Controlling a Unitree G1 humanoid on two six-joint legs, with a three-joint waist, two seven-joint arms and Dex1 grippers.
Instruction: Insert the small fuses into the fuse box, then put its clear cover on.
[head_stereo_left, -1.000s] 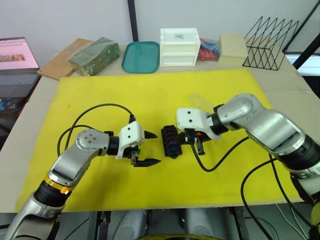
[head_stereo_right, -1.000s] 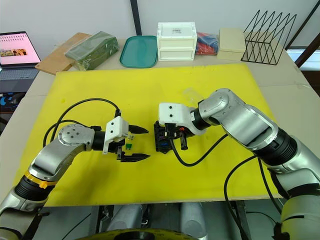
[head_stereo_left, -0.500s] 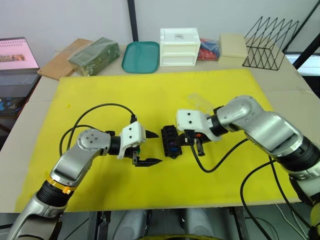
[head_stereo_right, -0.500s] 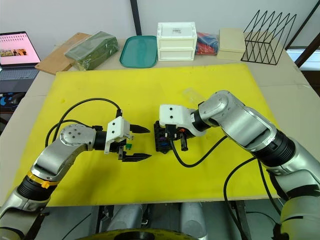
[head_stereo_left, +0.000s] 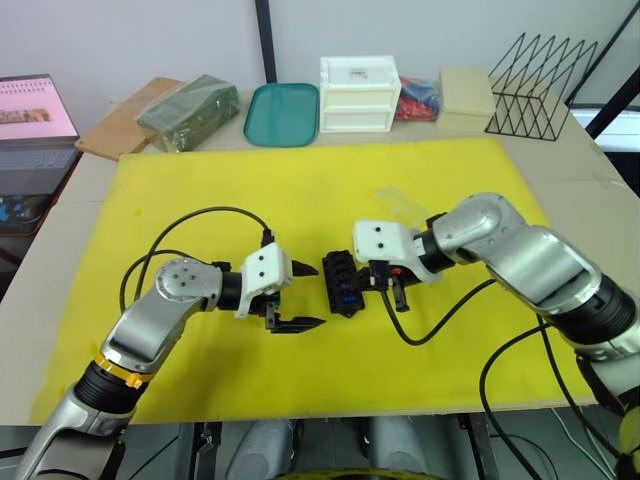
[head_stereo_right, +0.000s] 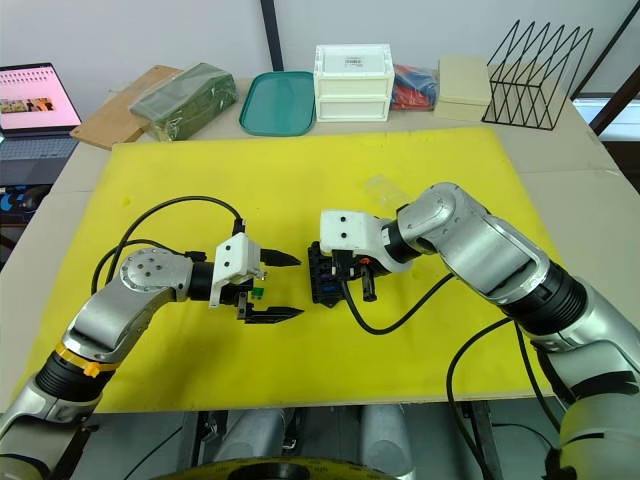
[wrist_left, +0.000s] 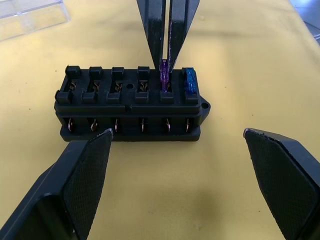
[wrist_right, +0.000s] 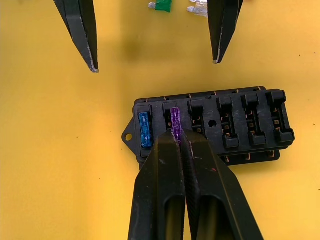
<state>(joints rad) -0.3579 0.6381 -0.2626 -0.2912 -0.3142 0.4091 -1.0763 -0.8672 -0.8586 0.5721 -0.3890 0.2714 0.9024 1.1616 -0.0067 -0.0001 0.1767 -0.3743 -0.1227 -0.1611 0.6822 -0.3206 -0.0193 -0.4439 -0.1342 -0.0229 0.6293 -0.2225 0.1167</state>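
Note:
The black fuse box lies on the yellow mat between my two grippers. A blue fuse sits in its end slot. A purple fuse stands in the slot beside it, a little higher than the blue one. My right gripper is shut on the purple fuse from above. My left gripper hangs open just left of the box, holding nothing. A green fuse and a clear fuse lie on the mat by the left gripper. The clear cover rests on the mat behind the box.
Along the table's back edge stand a white drawer box, a teal tray, a green packet, a beige box and a black wire rack. A laptop sits at far left. Cables loop over the mat.

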